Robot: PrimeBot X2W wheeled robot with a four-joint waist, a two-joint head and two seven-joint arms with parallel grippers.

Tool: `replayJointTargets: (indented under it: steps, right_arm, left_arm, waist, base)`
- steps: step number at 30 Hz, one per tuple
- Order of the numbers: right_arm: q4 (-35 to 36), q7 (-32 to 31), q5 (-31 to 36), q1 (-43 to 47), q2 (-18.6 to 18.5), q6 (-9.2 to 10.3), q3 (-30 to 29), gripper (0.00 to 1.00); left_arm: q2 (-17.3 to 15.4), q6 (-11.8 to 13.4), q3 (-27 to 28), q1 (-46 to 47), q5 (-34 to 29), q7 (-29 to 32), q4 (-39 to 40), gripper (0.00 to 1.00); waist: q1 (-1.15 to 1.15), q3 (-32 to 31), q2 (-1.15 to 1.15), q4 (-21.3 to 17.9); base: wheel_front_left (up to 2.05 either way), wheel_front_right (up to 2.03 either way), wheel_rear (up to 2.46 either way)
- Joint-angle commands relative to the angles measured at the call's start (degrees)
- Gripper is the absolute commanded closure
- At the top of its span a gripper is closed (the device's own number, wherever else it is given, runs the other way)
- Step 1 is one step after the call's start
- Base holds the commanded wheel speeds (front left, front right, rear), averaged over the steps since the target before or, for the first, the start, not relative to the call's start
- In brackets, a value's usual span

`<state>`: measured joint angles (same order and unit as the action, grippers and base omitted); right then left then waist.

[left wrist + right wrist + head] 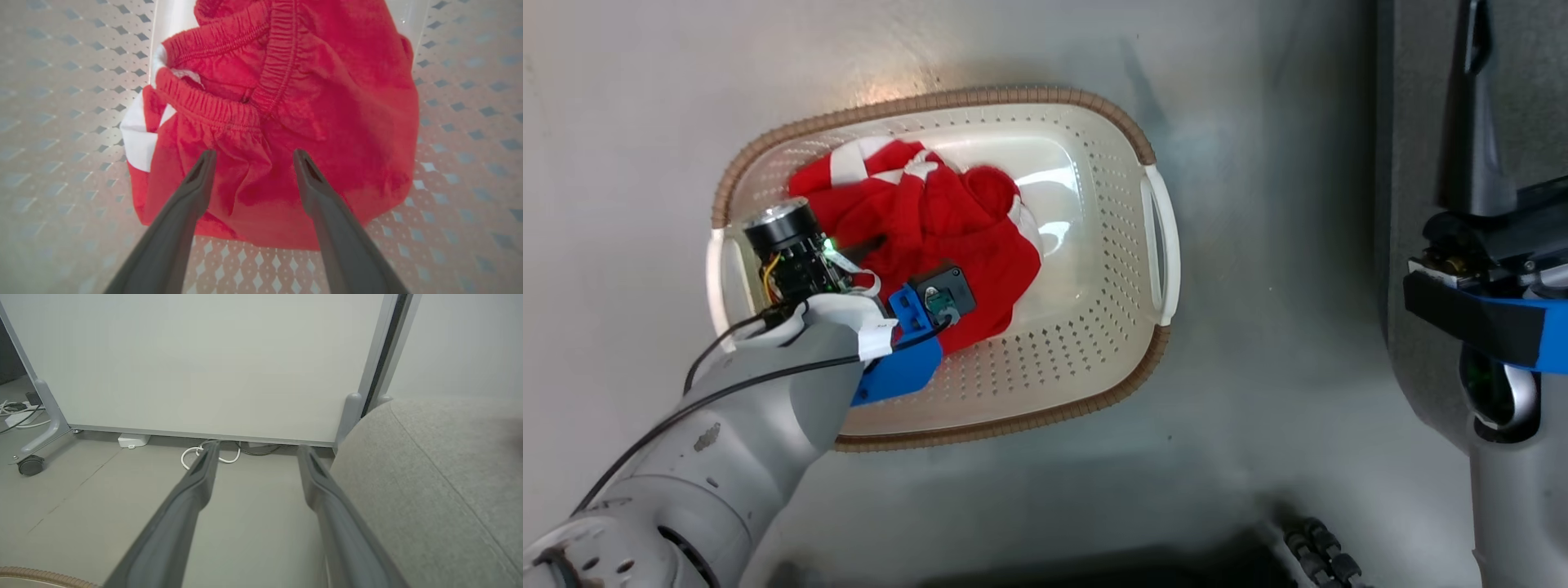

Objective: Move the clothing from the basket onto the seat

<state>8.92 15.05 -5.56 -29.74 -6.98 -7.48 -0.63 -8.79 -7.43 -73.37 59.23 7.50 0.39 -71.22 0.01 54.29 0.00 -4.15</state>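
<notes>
Clothing: soft bright red fabric garments with white trim stripes (947, 237) lie bunched inside the oval cream-white perforated plastic basket with a brown woven-look rim (1094, 343). The heap sits toward the basket's left end and middle; the right part of the basket's bottom is bare. The basket stands on a pale grey floor (1258, 425).

Left gripper (253, 153): lowered into the basket, over the heap. Its two long dark fingers are spread wide, released, with nothing pinched between them. In the left wrist view the tips frame a creased fold of red cloth just below a gathered elastic waistband. Whether the tips touch the fabric cannot be told.

Right gripper (257, 447): well apart from the basket, on the robot's right. Its fingers are likewise spread and empty. It hangs above the floor, just beside the large grey fabric-upholstered sofa cushion with rounded edge (429, 477), the seat. It points toward a white panel on a castor frame (204, 355), with white cables (204, 454) lying at the panel's foot.
</notes>
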Motion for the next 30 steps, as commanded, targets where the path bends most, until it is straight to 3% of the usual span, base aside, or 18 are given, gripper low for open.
replayJointTargets:
  steps: [1, 21, 22, 23, 30]
  right_arm:
    - [0.5, 0.2, 0.5, -0.4, -0.3, -0.03, -0.4, 0.00]
    - [6.1, 0.2, 1.4, 2.1, 1.8, -0.02, -0.2, 0.00]
    - [6.3, 0.2, 1.6, 2.3, 1.8, -0.02, -0.2, 0.00]
    - [6.2, 0.2, 1.6, 2.2, 1.8, -0.02, -0.3, 0.00]
    - [5.5, 0.2, 1.6, 1.2, 2.0, -0.02, -0.1, 0.00]
  left_arm:
    - [-0.4, 0.0, -0.1, 2.0, -1.1, 0.4, -0.2, 0.00]
    - [-3.3, 0.0, -0.1, 8.1, -0.7, 1.4, -2.2, 0.00]
    - [-3.2, 0.0, -0.1, 8.1, -0.8, 1.0, -2.2, 0.57]
    - [-2.9, 0.0, -0.1, 8.4, -0.7, 0.3, -2.1, 0.97]
    - [-2.0, 0.0, -0.1, 6.8, -0.9, -1.7, -2.2, 1.00]
  waist:
    - [-0.01, 2.0, 0.00, -0.5]
    - [-0.01, 9.7, 0.00, -3.8]
    - [-0.01, 9.7, 0.00, -3.8]
    - [-0.01, 9.8, 0.00, -3.8]
    - [-0.01, 8.8, 0.00, -3.3]
  base:
    - [0.00, 0.00, 0.00]
    - [0.00, 0.00, 0.00]
    - [0.00, 0.00, 0.00]
    - [0.00, 0.00, 0.00]
    - [0.00, 0.00, 0.00]
